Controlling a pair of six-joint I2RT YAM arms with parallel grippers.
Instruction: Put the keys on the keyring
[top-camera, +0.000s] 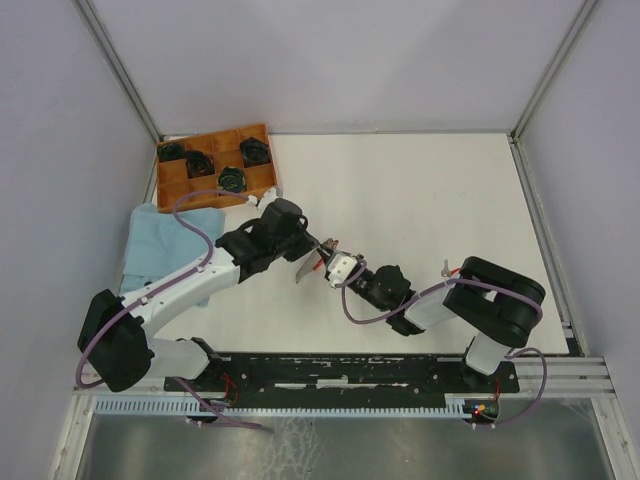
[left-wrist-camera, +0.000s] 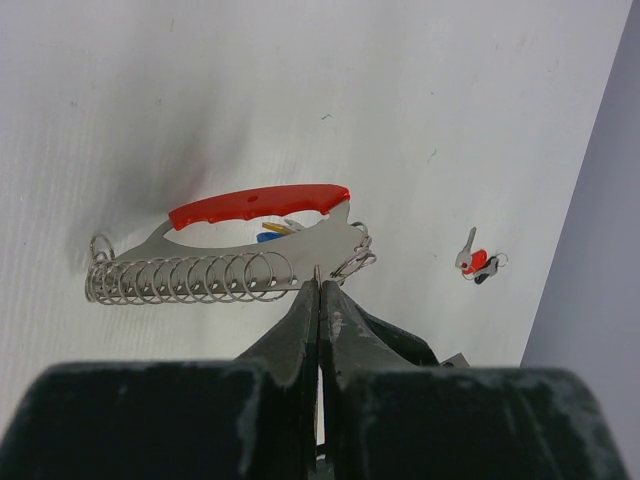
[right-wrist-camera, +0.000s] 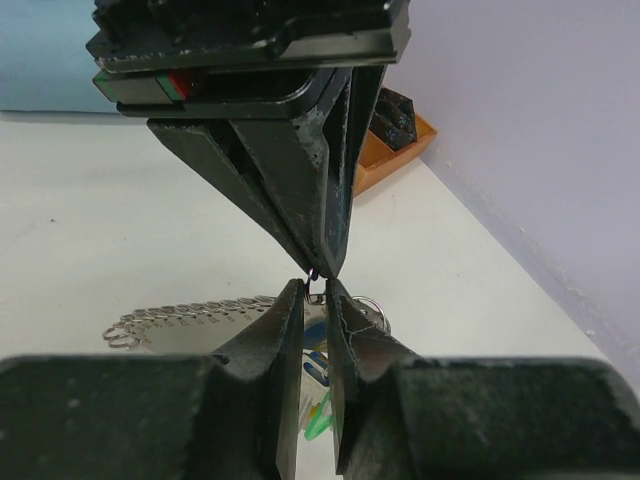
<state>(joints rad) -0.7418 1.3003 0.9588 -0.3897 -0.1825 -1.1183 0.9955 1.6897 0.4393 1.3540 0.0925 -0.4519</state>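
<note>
1. The left gripper (left-wrist-camera: 319, 285) is clenched on the bottom edge of the keyring (left-wrist-camera: 305, 248). It seems to hold it off the table (left-wrist-camera: 300, 90), with the red loop (left-wrist-camera: 258, 205) on top and the row of small metal rings running sideways.
2. The right gripper (right-wrist-camera: 315, 290) meets it tip to tip. Its jaws stand narrowly apart around a small ring (right-wrist-camera: 314, 292) at the same edge. Whether they already pinch it, I cannot tell.
3. A blue key (left-wrist-camera: 268, 236) and a green key (right-wrist-camera: 318, 418) sit close against the keyring and look to be on it already. The red key (left-wrist-camera: 478, 261) lies on the table well apart from it, out toward the right arm.
4. Risk: the two sets of fingertips crowd one tiny spot. If the right jaws close slightly off line, they could strike the left fingers or knock the ring out of the grip.
5. Risk: the left hold is a thin edge pinch on smooth metal. A pull or twist from the right gripper could make the keyring pivot or slip and drop.
6. Risk: the loose rings along the edge and the hanging keys can swing, shifting the ring just as it is being caught.
7. Risk: the red key is small and lies flat, so picking it up later may push it along the table rather than lift it.
</note>
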